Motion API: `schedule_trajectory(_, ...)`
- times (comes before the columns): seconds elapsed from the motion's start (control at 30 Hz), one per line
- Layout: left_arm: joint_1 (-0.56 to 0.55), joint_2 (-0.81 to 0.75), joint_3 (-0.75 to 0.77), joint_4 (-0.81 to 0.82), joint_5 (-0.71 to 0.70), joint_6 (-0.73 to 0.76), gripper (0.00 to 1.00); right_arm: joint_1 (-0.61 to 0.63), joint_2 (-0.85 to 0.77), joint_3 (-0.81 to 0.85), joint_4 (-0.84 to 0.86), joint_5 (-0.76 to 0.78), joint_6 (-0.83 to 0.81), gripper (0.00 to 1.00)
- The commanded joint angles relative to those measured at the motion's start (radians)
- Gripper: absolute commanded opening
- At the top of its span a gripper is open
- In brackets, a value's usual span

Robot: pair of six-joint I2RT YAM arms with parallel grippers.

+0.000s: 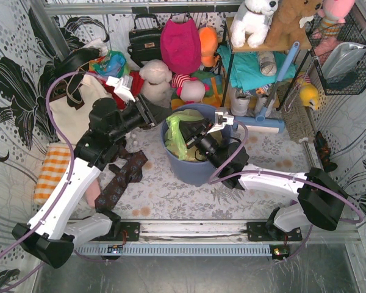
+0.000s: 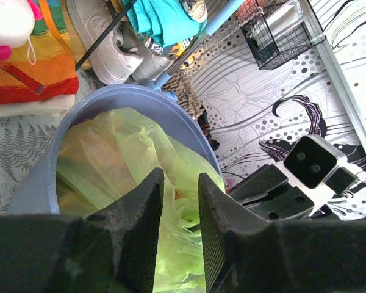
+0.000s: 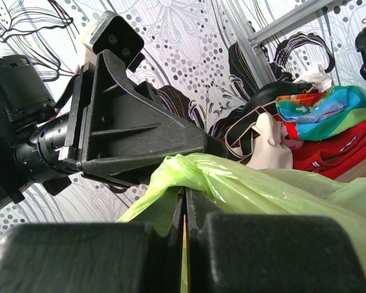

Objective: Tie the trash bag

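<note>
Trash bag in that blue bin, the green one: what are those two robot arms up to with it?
Two robot arms are working at the mouth of the trash bag, which sits in a round blue bin. The right end effector is shut on a gathered fold of the green plastic. The left end effector hovers just over the bag, fingers slightly apart, gripping nothing that I can see. No knot shows yet, so the tying is not done.
</note>
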Motion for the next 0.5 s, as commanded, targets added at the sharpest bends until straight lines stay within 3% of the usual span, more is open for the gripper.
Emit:
schedule_trajectory(0.0, 0.007, -0.044, 0.036, 0.013, -0.011, -0.015, 0.38, -0.006, -0.022, -0.002, 0.039, -0.009, 0.004, 0.0)
schedule_trajectory(0.47, 0.007, -0.071, 0.061, -0.064, -0.013, -0.015, 0.38, -0.005, -0.03, -0.004, 0.032, 0.002, 0.005, 0.0)
